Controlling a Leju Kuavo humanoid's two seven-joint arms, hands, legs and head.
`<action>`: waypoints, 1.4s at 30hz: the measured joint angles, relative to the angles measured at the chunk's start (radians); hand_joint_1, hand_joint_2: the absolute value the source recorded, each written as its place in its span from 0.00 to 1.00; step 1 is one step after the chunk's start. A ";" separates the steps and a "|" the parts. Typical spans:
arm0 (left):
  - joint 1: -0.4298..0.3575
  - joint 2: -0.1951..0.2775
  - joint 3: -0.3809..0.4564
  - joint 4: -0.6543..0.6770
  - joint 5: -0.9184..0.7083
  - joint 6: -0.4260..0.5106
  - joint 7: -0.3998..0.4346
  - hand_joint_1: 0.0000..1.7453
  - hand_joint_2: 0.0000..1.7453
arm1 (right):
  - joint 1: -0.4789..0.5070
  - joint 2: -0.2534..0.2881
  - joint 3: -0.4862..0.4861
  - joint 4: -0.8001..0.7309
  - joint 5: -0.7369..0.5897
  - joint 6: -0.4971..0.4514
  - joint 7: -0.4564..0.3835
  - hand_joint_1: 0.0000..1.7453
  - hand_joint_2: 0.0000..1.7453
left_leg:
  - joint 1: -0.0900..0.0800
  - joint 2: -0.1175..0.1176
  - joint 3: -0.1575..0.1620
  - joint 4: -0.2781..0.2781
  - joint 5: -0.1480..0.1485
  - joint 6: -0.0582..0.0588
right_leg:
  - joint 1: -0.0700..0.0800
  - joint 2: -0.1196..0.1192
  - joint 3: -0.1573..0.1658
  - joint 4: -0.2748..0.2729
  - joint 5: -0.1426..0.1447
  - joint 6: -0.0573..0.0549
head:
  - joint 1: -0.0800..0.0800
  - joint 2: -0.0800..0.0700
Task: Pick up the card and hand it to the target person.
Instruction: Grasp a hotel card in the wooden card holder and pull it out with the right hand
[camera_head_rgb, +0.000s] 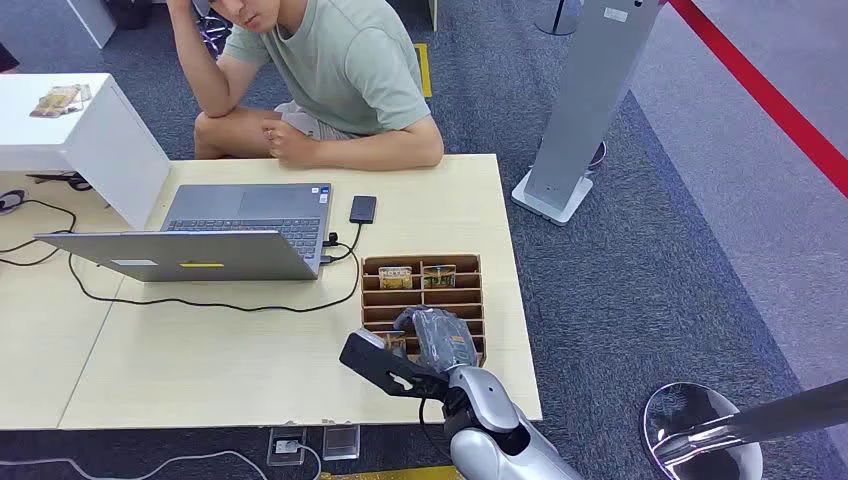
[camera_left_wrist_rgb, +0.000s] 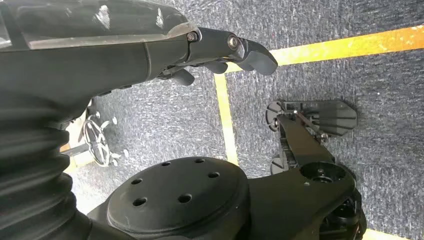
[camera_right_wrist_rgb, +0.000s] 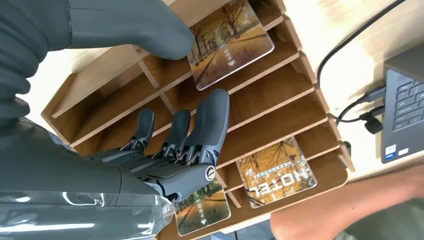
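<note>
A brown wooden card tray (camera_head_rgb: 470, 300) stands on the table's near right part. Two picture cards (camera_head_rgb: 396, 277) lie in its far row. My right hand (camera_head_rgb: 438, 338) hovers over the tray's near rows, fingers apart, holding nothing. In the right wrist view, the thumb (camera_right_wrist_rgb: 150, 30) ends beside an autumn-tree card (camera_right_wrist_rgb: 231, 42), and the fingers (camera_right_wrist_rgb: 202, 127) spread over bare slots. A "HOTEL" card (camera_right_wrist_rgb: 276, 172) and another card (camera_right_wrist_rgb: 202, 212) lie in the tray's far row. The target person (camera_head_rgb: 340, 70) sits at the table's far side, one forearm (camera_head_rgb: 360, 150) on it. My left hand (camera_left_wrist_rgb: 220, 47) hangs over the carpet, holding nothing.
An open laptop (camera_head_rgb: 235, 235) sits left of the tray, with a black box (camera_head_rgb: 363, 208) and cables (camera_head_rgb: 200, 303) around it. A white cabinet (camera_head_rgb: 90, 130) stands at far left. A grey stand (camera_head_rgb: 585, 110) rises right of the table. The table's right edge is close to the tray.
</note>
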 joint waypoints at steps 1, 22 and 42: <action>0.000 0.000 0.000 0.000 0.000 0.000 0.000 0.00 1.00 | 0.000 0.000 0.000 0.000 0.000 0.000 0.000 0.50 1.00 | 0.000 0.000 0.000 0.000 0.000 0.000 | 0.000 0.000 0.000 0.000 0.000 0.000 | 0.000 0.000; 0.000 0.000 0.000 0.000 0.006 0.006 0.003 0.00 1.00 | -0.005 0.003 0.016 0.027 -0.006 0.010 -0.008 0.45 1.00 | 0.000 0.000 0.001 0.000 0.000 0.000 | 0.000 0.000 0.000 0.000 0.000 0.000 | 0.000 0.000; 0.000 0.000 0.000 0.000 0.017 0.014 0.005 0.00 1.00 | -0.011 0.009 0.024 0.059 0.003 0.022 -0.009 0.48 1.00 | 0.000 0.000 0.001 0.000 0.000 0.000 | 0.000 0.000 0.001 0.000 0.000 0.000 | 0.000 0.000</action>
